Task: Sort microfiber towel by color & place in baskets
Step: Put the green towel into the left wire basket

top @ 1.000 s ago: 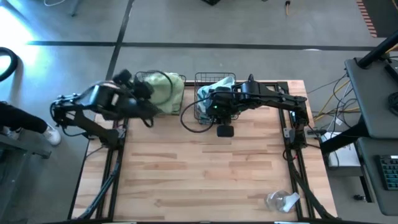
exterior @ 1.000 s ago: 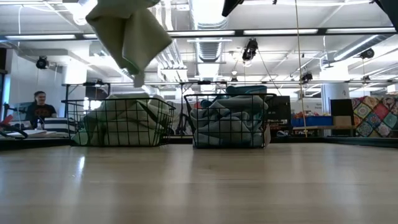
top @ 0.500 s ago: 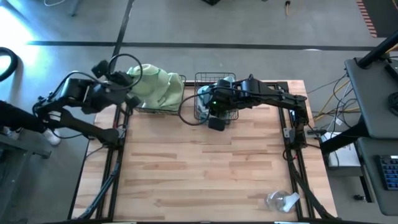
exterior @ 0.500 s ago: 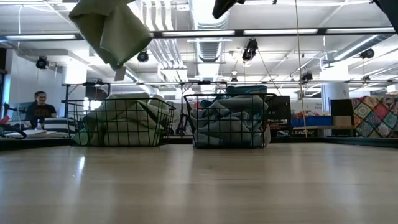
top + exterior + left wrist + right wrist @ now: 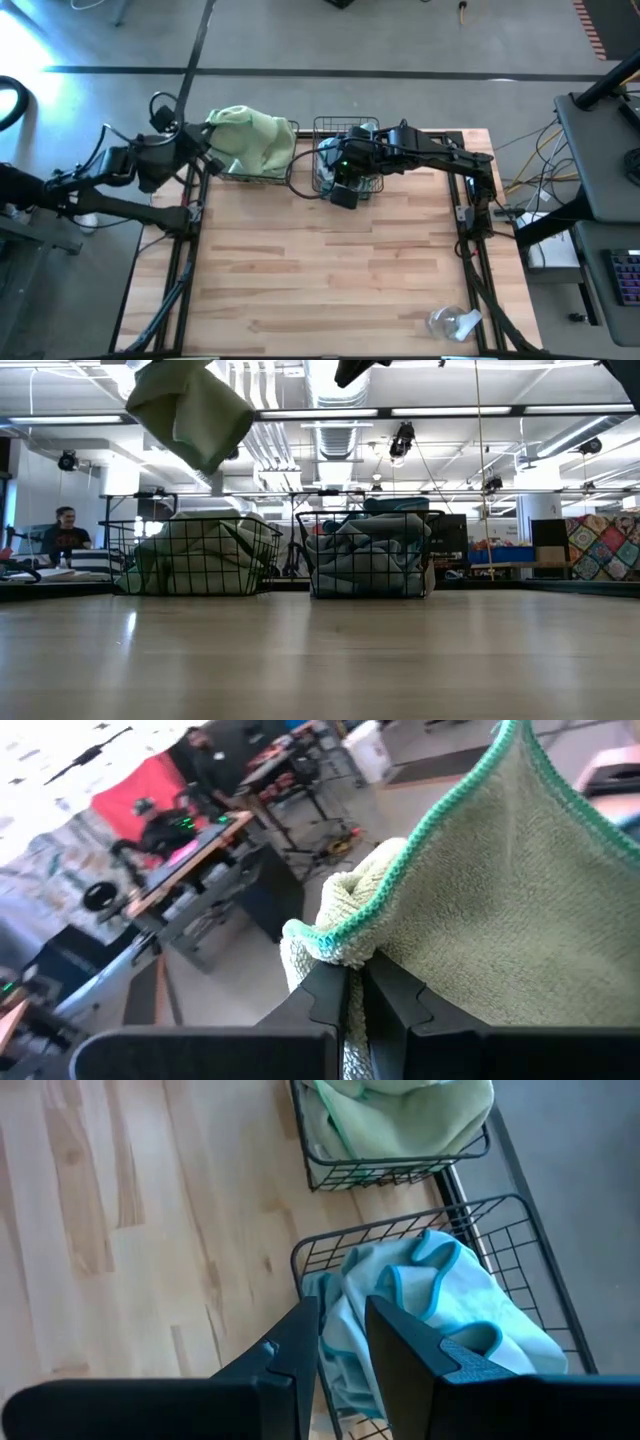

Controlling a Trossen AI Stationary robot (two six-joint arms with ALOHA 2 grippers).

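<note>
The left pincer [image 5: 353, 982] is clenched on a soft light green microfiber towel [image 5: 245, 138], held high over the left black wire-mesh basket [image 5: 195, 556]. The right pincer [image 5: 341, 1342] hangs released above the pale blue towels [image 5: 420, 1310] in the right basket [image 5: 368, 554] on the wooden desk [image 5: 330, 270].

Wooden table [image 5: 330, 270], two baskets [image 5: 368, 555], clear item [image 5: 452, 322]

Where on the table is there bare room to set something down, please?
Nearly all the wooden table in front of the two baskets is bare, apart from the clear plastic item near the front right corner. The back edge is crowded: the green-towel basket, the blue-towel basket and the right gripper over it.
</note>
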